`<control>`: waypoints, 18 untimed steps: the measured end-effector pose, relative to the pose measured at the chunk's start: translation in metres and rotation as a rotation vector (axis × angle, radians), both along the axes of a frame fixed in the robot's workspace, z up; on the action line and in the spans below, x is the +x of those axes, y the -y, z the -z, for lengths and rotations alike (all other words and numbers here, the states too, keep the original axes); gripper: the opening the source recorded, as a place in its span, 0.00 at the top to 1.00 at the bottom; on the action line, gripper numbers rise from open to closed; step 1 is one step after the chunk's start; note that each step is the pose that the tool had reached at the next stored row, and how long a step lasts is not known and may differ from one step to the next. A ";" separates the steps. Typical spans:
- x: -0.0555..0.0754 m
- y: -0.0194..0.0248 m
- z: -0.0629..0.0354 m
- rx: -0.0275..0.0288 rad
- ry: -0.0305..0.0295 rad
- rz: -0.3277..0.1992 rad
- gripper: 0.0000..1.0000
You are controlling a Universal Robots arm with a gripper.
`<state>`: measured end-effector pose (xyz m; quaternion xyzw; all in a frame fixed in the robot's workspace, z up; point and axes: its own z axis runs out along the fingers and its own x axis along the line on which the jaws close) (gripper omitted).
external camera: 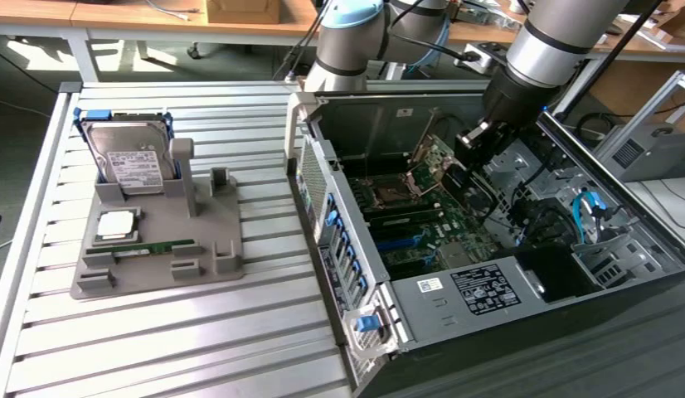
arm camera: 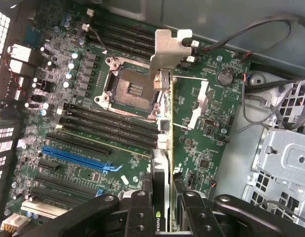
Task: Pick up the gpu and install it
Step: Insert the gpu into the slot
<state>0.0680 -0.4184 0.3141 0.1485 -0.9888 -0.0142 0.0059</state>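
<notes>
— Where is your gpu (arm camera: 165, 143) now?

— Inside the computer case (external camera: 320, 166), standing on edge over the motherboard (arm camera: 204, 148). Your gripper (arm camera: 165, 207) pinches it, with one black finger (arm camera: 141, 212) on either face.

— How does it look?

— It is a green card with a black fan cooler on one face. From the wrist you see it edge-on, with one silvery sheet-metal bracket (arm camera: 167, 49), bent at its tip, at the end away from the gripper.

— And around it?

— The motherboard is green and studded with small parts. It has one blue slot (arm camera: 76, 157) among long black ones, and one square metal-framed socket (arm camera: 133, 89). Outside the case, on the exterior view's left, one grey plastic tray (external camera: 154, 278) sits on the ribbed metal table (external camera: 210, 348). It holds one boxy silver hard drive (external camera: 130, 162), upright, and one narrow green memory stick (external camera: 143, 247), lying flat.
</notes>
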 end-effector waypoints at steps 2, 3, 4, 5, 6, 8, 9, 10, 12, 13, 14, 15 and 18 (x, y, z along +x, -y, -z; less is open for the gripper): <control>0.000 0.0000 0.0000 0.0000 0.0000 -0.017 0.73; 0.000 0.0000 0.0000 0.0000 0.0000 -0.023 0.73; 0.000 0.0000 0.0000 0.0000 0.0000 -0.030 0.73; 0.000 0.0000 0.0000 0.0001 0.0000 -0.036 0.73; 0.000 0.0000 0.0000 0.0000 0.0000 -0.042 0.73; 0.000 0.0000 0.0000 0.0000 0.0000 -0.059 0.73; 0.000 0.0000 0.0000 0.0000 0.0000 -0.070 0.73; 0.000 0.0000 0.0000 0.0000 0.0000 -0.080 0.73; 0.000 0.0000 0.0000 0.0000 0.0000 -0.100 0.73; 0.000 0.0000 0.0000 0.0000 0.0000 -0.107 0.73; 0.000 0.0000 0.0000 0.0000 0.0001 -0.115 0.73; 0.000 0.0000 0.0000 0.0000 0.0000 -0.123 0.73; 0.000 0.0000 0.0000 0.0000 0.0000 -0.153 0.73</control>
